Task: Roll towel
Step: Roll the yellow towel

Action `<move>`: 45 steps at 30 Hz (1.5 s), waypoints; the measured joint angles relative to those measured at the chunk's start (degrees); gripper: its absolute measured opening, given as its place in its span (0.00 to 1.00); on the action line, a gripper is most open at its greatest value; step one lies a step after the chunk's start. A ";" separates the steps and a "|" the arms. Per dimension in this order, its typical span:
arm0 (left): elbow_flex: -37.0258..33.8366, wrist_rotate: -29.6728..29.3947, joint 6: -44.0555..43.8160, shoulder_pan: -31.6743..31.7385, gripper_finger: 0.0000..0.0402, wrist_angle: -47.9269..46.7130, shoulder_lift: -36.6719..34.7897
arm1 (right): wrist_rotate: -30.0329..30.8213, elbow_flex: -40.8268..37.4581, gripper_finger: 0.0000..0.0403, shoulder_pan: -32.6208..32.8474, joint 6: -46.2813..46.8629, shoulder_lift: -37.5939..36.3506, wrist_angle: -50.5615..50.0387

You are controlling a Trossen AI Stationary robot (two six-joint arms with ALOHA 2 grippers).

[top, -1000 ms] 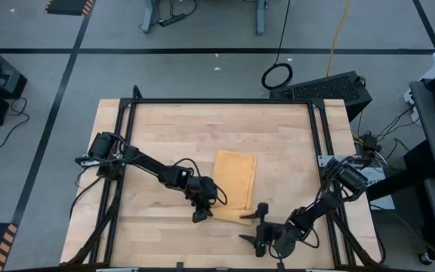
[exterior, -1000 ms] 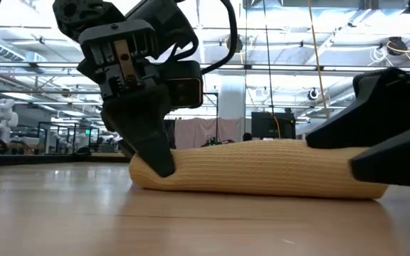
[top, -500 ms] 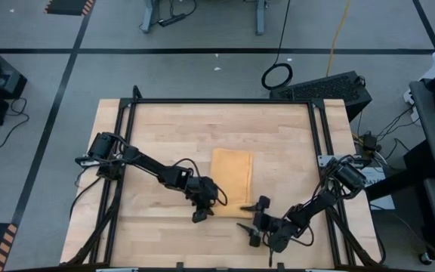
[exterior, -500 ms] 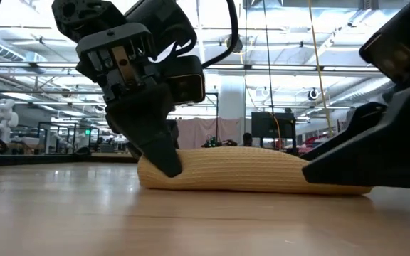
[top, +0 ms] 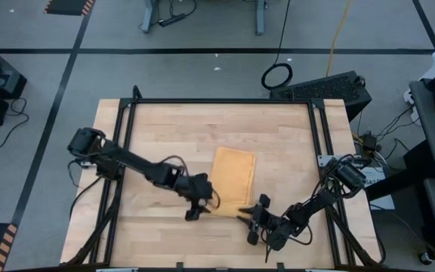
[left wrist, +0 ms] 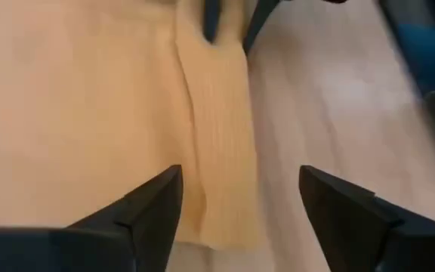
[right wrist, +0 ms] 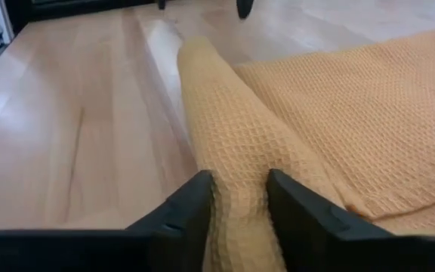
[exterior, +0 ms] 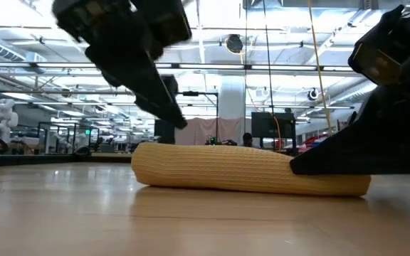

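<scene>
Two claws were at the near end of the towel [top: 233, 178], which lay at the lower middle of the high view on the wooden table [top: 172, 128]. Its near edge was rolled into a fat tube, and the rest lay flat behind it.

What could go wrong? Only one claw held the roll. If that claw pushed or pulled alone, the roll could turn crooked, get loose, or slide on the smooth wood. The free end could also fall open.

The left gripper [left wrist: 240, 200] was spread wide and held nothing. In its own wrist view the roll's end sat between the two fingers with space on both sides. In the low view it hung above the roll at the upper left, not touching. Its arm reached in from the left of the high view.

The right gripper [right wrist: 240, 198] was squeezed on the roll, its fingers pressed into the cloth on both sides. Its arm lay low, coming in from the lower right.
</scene>
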 joint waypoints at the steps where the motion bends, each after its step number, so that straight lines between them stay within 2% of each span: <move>1: 0.02 -3.84 1.35 -1.57 0.67 0.28 -0.19 | -0.07 0.00 0.28 -0.04 0.58 0.00 -0.02; 5: 0.12 -16.91 6.83 -8.44 0.68 4.21 1.56 | -0.37 0.00 0.20 -0.24 2.29 0.02 -0.95; 9: -0.04 -26.72 9.17 -14.37 0.68 4.41 5.68 | -1.38 0.00 0.15 -0.68 3.21 0.07 -1.10; 14: 0.02 -36.35 8.95 -16.58 0.65 4.36 10.31 | -3.41 -0.02 0.13 -1.14 3.53 0.07 -0.97; 16: 0.02 -37.44 8.97 -16.54 0.60 4.54 11.07 | -3.77 -0.02 0.12 -1.38 3.59 0.08 -0.82; 23: 0.07 -37.08 8.69 -14.10 0.40 5.01 11.81 | -3.82 -0.02 0.12 -1.31 3.38 0.11 -0.80; 27: 0.12 -32.37 8.55 -12.51 0.27 5.02 11.77 | -4.24 -0.08 0.17 -1.06 -1.90 -1.06 -0.93; 32: 0.26 -28.98 6.99 -11.78 0.11 5.37 11.70 | -6.55 -0.39 0.35 0.70 -17.61 -5.76 -3.28; 36: 0.26 -27.47 5.14 -11.70 0.08 5.32 11.52 | -6.84 -0.28 0.54 3.86 -25.44 -9.79 -5.29; 39: 0.26 -22.36 2.65 -10.94 0.11 5.39 11.07 | -4.99 -0.28 0.69 6.10 -26.61 -10.26 -5.63; 41: 0.23 -18.04 1.12 -10.24 0.12 5.11 10.39 | -1.72 -0.28 0.77 7.32 -25.71 -9.54 -5.45; 45: 0.19 -9.57 -0.59 -8.38 0.12 5.34 9.70 | 1.21 -0.28 0.85 7.60 -23.29 -6.55 -3.66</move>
